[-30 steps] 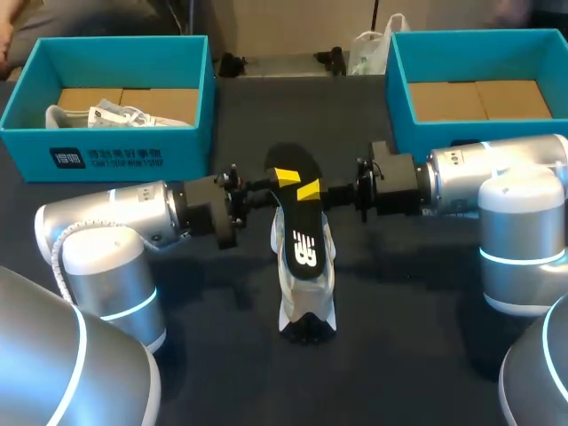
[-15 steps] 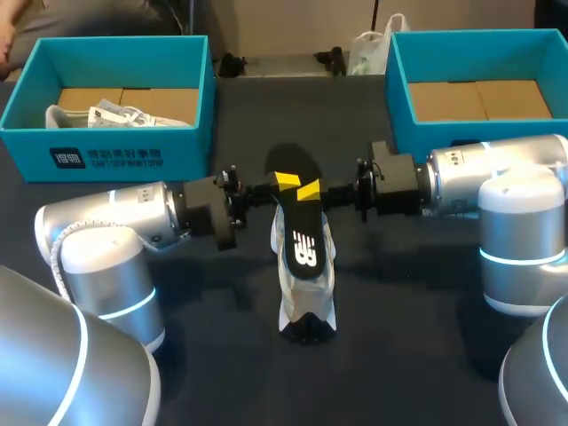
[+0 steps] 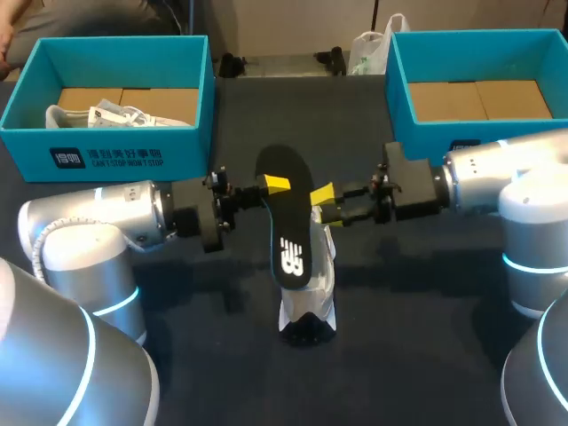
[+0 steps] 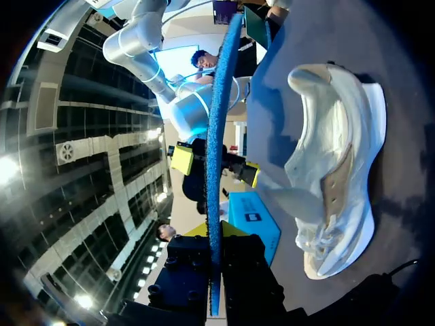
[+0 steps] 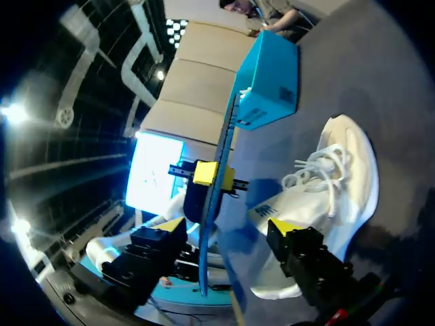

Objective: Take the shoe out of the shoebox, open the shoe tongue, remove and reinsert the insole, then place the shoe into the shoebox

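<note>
My left gripper [image 3: 273, 186] is shut on the black insole [image 3: 286, 226], which is held flat over the white shoe [image 3: 308, 297] at the middle of the table. In the left wrist view the insole [image 4: 216, 129] runs edge-on out from between my left gripper's fingers [image 4: 216, 272], and the shoe [image 4: 333, 176] stands on its sole below it. My right gripper [image 3: 325, 204] is open just right of the insole, not touching it. In the right wrist view its fingers [image 5: 228, 227] stand wide apart, with the insole [image 5: 216, 183] between and ahead of them and the shoe [image 5: 326, 197] below.
A teal shoebox [image 3: 106, 151] at the back left holds white paper and another white item [image 3: 115, 114]. A second teal shoebox [image 3: 399, 84] at the back right shows only its cardboard bottom. Both arms lie low across the table's middle.
My right gripper has opened, let go of the insole and drawn back to the right. My left arm has shifted left, and the insole has moved left with it.
</note>
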